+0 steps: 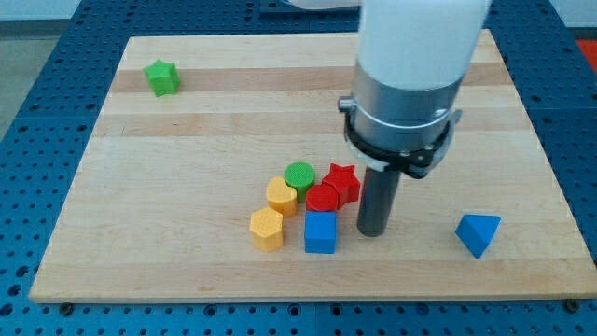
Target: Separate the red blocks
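Note:
A red star block (342,181) and a red round block (322,199) sit touching each other in a cluster at the board's lower middle. My tip (373,231) rests on the board just to the right of the red blocks and of the blue cube (320,231), a small gap away. A green round block (299,175) sits to the left of the red star. A yellow heart-like block (281,196) and a yellow hexagon block (267,229) lie at the cluster's left.
A green star block (162,77) lies alone at the upper left. A blue triangular block (478,233) lies at the lower right. The wooden board (187,140) sits on a blue perforated table (37,75).

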{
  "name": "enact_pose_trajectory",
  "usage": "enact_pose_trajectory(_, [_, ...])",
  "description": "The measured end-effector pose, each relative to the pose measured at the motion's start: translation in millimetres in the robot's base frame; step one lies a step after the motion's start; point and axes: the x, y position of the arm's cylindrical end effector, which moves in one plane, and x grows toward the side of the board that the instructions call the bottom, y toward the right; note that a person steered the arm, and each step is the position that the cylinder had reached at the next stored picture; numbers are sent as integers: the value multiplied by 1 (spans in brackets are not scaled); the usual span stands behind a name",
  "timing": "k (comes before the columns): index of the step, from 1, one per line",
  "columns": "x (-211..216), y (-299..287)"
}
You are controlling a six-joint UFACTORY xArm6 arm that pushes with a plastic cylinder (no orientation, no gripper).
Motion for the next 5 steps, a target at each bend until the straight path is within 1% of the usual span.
enact_pose_trajectory(3, [-47,-35])
enact_pose_trajectory(5, [-63,-64])
